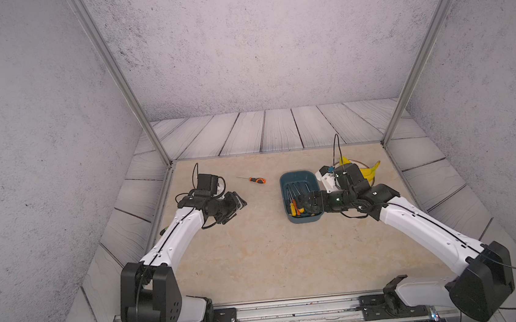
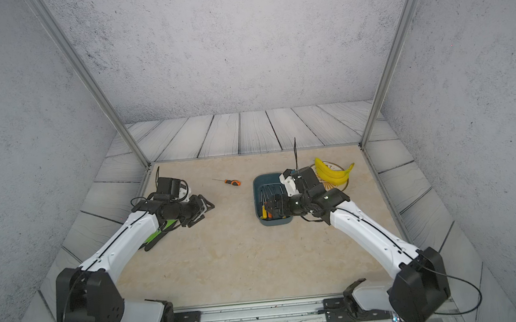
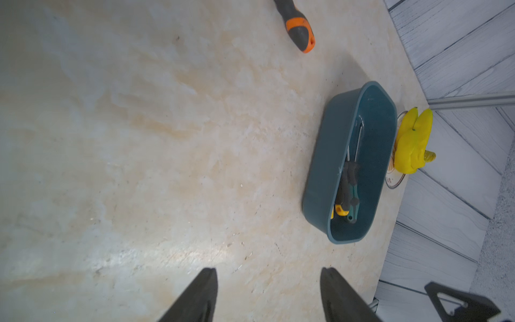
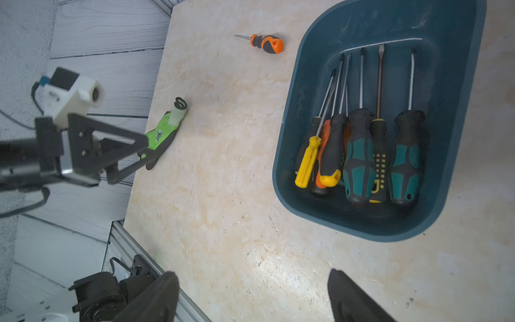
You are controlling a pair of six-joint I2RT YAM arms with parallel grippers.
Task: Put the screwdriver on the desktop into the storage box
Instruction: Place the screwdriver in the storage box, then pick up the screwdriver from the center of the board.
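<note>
Lying mid-frame in both top views, the stubby screwdriver (image 1: 253, 180) looks light and rigid; pinch its rubbery handle. The left fingers (image 3: 200, 295) and right fingers (image 4: 158, 301) gape empty.

Teal storage box (image 4: 448, 72), orange-black screwdriver (image 4: 266, 43), beige marbled desktop (image 4: 211, 195)

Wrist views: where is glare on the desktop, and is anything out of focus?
Left wrist view: a pale glare band lies on the desktop ahead of the left gripper, whose fingers look soft. Right wrist view: a brighter patch ahead of the right gripper; the storage box is sharp.
</note>
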